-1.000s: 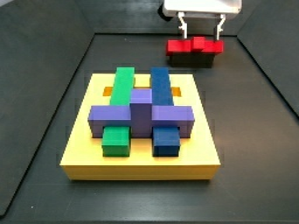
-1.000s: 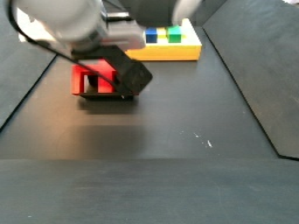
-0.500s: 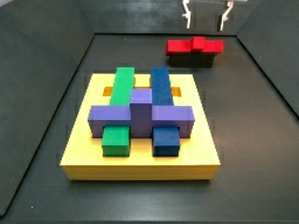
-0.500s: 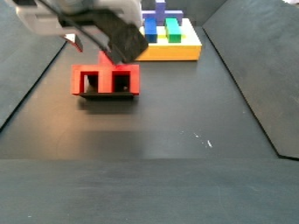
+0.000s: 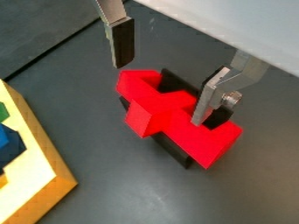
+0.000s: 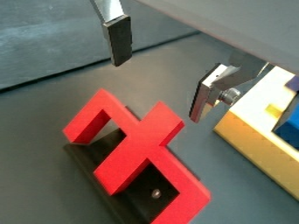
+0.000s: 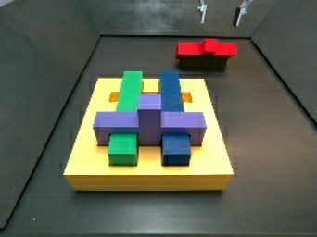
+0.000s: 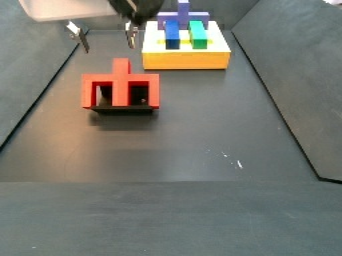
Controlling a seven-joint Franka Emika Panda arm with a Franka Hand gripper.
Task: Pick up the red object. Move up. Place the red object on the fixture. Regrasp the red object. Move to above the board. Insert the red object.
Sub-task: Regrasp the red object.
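Note:
The red object (image 7: 205, 47) lies across the top of the black fixture (image 7: 205, 63) at the far end of the floor, also seen as the red object (image 8: 122, 90) on the fixture (image 8: 123, 110). My gripper (image 7: 221, 17) hangs open well above it, touching nothing. In both wrist views the red object (image 5: 170, 114) (image 6: 128, 144) sits below the gripper (image 5: 163, 92) (image 6: 159, 87), with the fingers (image 5: 121, 42) (image 6: 118, 39) spread wide and nothing between them. The yellow board (image 7: 148, 171) lies apart from the fixture.
The board (image 8: 187, 58) carries a green block (image 7: 128, 93), a blue block (image 7: 170, 93) and a purple cross-block (image 7: 148, 120). Its yellow edge (image 6: 251, 140) shows close beside the fixture (image 6: 146, 197). Dark walls (image 7: 50, 93) ring the floor.
The gripper has risen straight up with its fingers open.

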